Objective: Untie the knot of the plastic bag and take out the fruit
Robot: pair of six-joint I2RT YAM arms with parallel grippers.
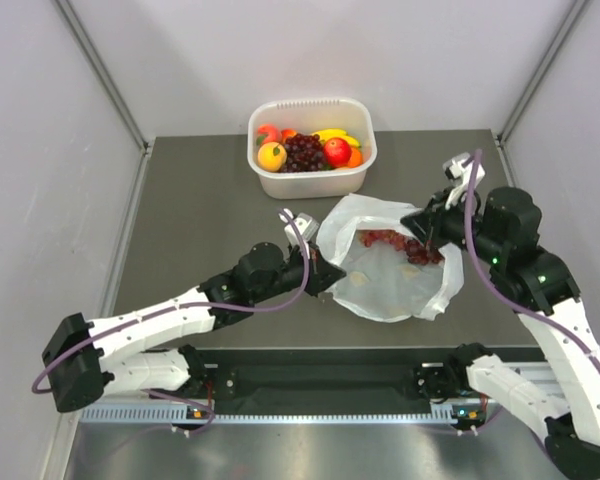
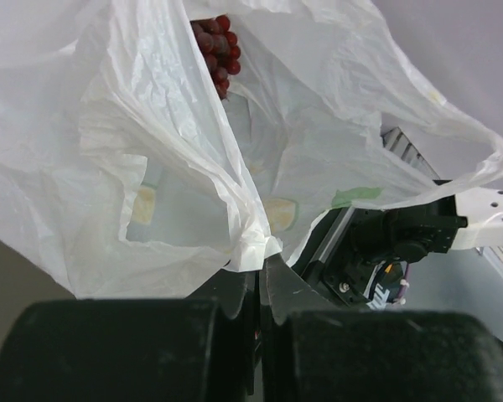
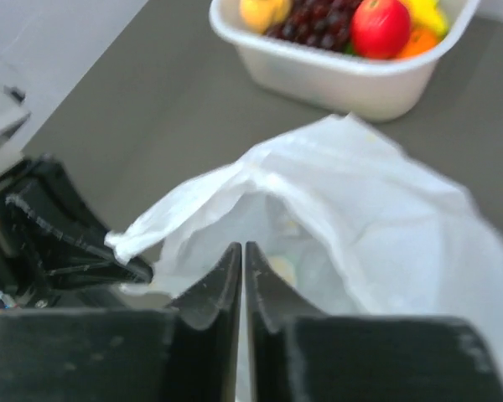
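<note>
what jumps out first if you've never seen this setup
The crumpled white plastic bag lies open in the middle, a bunch of dark red grapes inside it. The left gripper pinches its left edge; the right gripper, shut, hangs over the grapes. Behind, a white tub holds bright fruit.

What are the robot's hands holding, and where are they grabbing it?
The left gripper pinches the plastic bag by a bunched edge of its opening. The right gripper is shut; whether it grips anything cannot be told.

White plastic tub (image 1: 310,184) at far ctr of dark grey table (image 1: 200,220), yellow bananas (image 1: 332,133) in its rear-right corner.
</note>
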